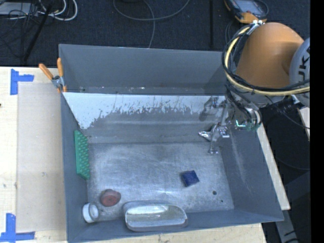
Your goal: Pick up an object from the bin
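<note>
Outside, cables [153,33] cross dark floor [96,29] behind scratched bin [147,161].

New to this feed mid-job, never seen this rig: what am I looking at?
One camera looks down into a grey metal bin. The orange-covered bulk at the right is the robot arm. Its metal claw hangs by the bin's right wall, with nothing visibly held. On the floor lie a small blue block nearest the claw, a green toothed strip along the left wall, and a reddish disc, a white cap and a clear oblong piece at the front.
</note>
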Motion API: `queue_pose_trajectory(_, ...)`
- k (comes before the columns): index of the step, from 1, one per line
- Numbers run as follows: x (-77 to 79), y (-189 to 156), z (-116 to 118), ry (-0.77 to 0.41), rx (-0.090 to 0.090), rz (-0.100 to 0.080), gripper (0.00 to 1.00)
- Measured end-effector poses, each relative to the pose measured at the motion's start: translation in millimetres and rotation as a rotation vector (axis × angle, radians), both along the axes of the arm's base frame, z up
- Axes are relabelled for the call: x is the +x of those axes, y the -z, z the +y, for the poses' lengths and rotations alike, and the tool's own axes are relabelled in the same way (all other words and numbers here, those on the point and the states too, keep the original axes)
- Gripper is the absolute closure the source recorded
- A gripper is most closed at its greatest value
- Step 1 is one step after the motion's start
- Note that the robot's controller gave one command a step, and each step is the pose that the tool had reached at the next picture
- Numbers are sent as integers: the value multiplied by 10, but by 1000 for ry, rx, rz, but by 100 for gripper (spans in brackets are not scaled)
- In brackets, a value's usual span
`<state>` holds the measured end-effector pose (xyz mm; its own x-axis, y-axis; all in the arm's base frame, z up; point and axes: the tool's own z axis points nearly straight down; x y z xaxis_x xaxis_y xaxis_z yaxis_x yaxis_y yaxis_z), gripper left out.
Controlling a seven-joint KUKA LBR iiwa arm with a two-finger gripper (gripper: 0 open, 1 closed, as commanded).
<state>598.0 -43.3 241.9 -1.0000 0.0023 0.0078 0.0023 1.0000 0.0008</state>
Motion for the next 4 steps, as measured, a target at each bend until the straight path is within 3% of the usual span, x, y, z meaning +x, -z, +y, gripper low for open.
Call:
queue_pose_trajectory(1,-620,1003,19,181,-1,3,0)
queue_pose_trajectory(2,-819,1730,-227,200,-1,-10,0)
queue_pose_trajectory(3,-1092,1704,262,209,-1,-13,0)
queue_pose_trajectory(4,-1105,1698,263,207,0,-3,100)
